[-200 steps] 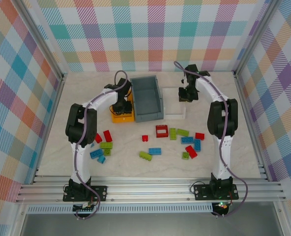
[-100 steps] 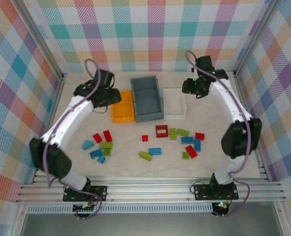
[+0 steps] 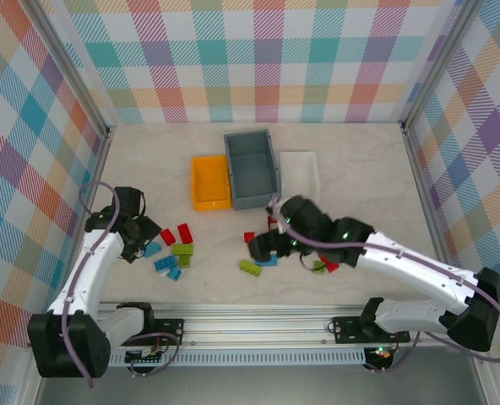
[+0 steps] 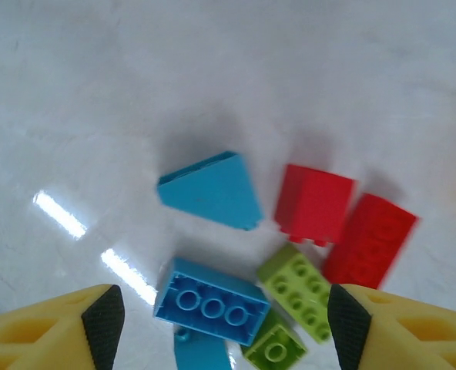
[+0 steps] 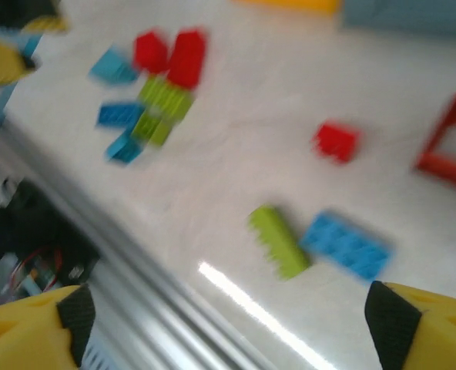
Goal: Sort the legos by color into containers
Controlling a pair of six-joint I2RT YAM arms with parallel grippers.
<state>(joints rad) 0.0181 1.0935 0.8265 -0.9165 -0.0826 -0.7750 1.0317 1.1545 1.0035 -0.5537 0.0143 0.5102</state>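
Approach step, nothing gripped. Left claw (image 4: pixel 224 327) apart over bricks (image 4: pixel 212 301) near the tabletop's (image 3: pixel 360 169) left edge, blue wedge (image 4: pixel 210 190) ahead. Right claw (image 5: pixel 232 320) apart by green brick (image 5: pixel 279 240), mid-tabletop. Three bins (image 3: pixel 230 173) sit toward far edge. Next: drop, pinch one brick.

Colours: orange-yellow bin (image 3: pixel 209 183), grey-blue bin (image 3: pixel 252 169), white bin (image 3: pixel 301 166); red brick (image 4: pixel 314 204), blue brick (image 4: pixel 210 189), lime green brick (image 4: pixel 301 289). 
Pattern: walls (image 3: pixel 267 59) pastel plaid; table (image 3: pixel 149 152) pale cream, marbled. 
On left gripper (image 4: pixel 224 320): fingers (image 4: pixel 35 339) yellow, pads black. 
On left arm (image 3: pixel 88 274): links white, joints black.
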